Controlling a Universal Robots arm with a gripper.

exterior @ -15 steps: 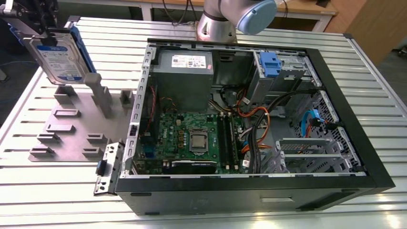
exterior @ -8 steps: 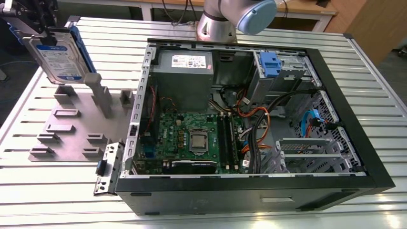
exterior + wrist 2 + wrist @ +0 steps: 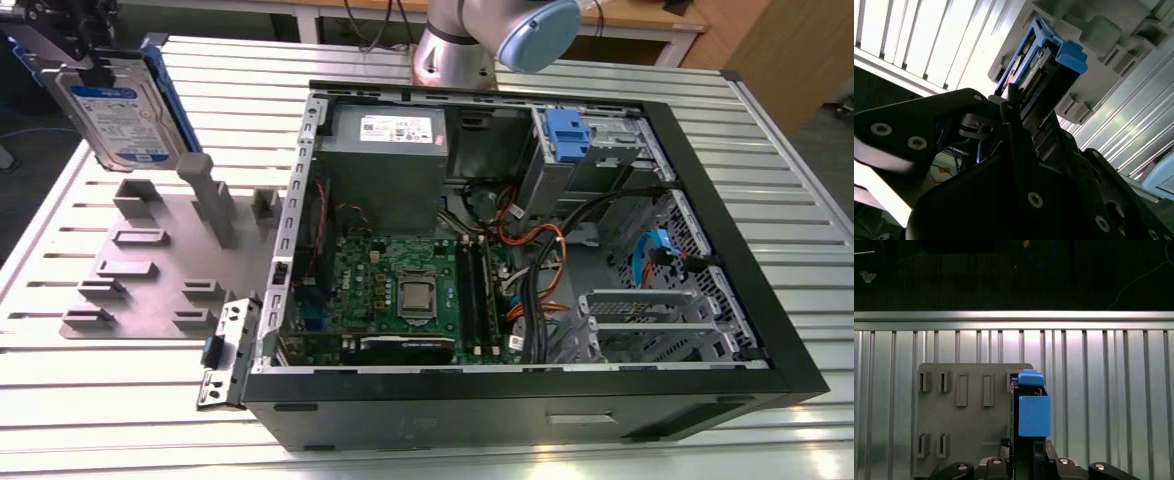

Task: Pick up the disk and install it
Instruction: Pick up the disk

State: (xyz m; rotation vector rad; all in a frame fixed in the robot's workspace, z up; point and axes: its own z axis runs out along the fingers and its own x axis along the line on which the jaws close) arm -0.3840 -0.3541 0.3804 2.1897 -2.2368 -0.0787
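Silver w/ a white-and-blue label, the disk (image 3: 124,115) sits at the exterior view's far left, upright and a bit tilted, w/ a blue rail (image 3: 166,90) along one edge. The black gripper (image 3: 91,62) is clamped on its upper end and holds it in the air over the grey fixture plate (image 3: 147,270), near the plate's upright posts; whether it touches a post can't be told. The plate lies flat on the slatted metal table (image 3: 80,400). To the exterior view's right of the plate lies the open PC case (image 3: 747,330), w/ the green motherboard (image 3: 400,290) inside, the grey power-supply box (image 3: 384,150) above it in the picture, and the drive cage (image 3: 567,135) w/ its blue latch further to that view's right. The arm base (image 3: 461,50) stands behind the case. In the second wrist view the gripper (image 3: 1014,107) shows its dark fingers pressed against both sides of the disk (image 3: 1029,75); the grey plate (image 3: 1114,30) and table slats (image 3: 929,40) lie beyond. In the first wrist view the disk (image 3: 1034,415) is seen edge-on, blue rail toward the camera, gripped by the gripper (image 3: 1026,462), over the plate (image 3: 969,430), which rests on the table (image 3: 1104,390)
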